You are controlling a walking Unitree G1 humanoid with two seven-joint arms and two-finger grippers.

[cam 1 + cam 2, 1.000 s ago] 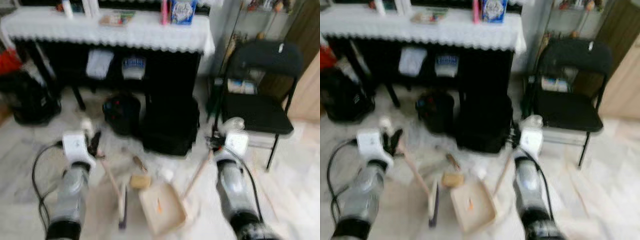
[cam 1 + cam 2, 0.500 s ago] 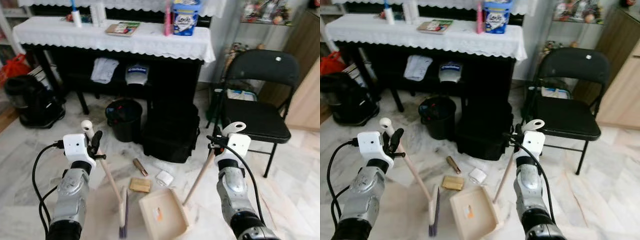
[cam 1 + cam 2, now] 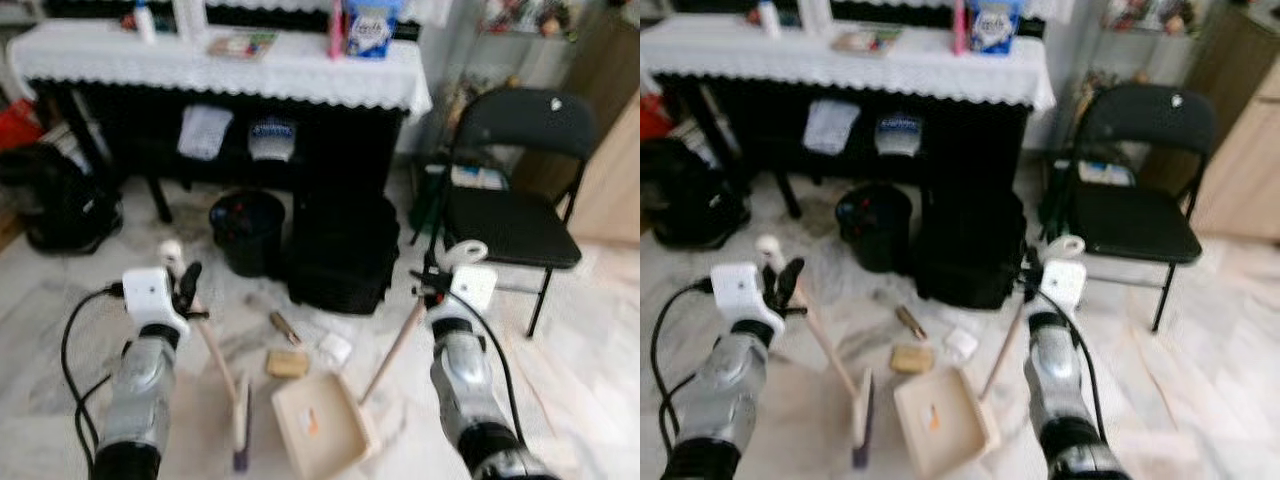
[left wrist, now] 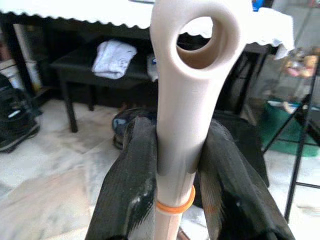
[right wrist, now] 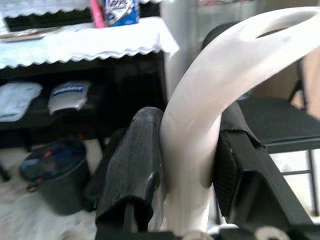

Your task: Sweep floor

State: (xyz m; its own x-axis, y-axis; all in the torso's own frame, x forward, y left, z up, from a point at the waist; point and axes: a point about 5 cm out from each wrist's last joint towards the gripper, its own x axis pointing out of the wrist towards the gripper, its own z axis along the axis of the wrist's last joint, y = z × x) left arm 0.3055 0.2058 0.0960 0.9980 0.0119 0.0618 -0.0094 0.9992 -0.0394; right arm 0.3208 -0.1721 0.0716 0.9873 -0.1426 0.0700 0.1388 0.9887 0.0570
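Little is changed beyond camera shift; broom (image 3: 215,365) is clamped by left gripper (image 4: 175,170), dustpan (image 3: 320,425) handle by right gripper (image 5: 187,170). Debris (image 3: 287,362) must next be swept in.

The right claw (image 5: 187,165) clamps the pale dustpan handle (image 5: 200,125) between its black fingers (image 5: 135,170).

Head stereo pair looking down over floor and both arms, wrist cameras close behind each claw, facing the table (image 3: 220,62).
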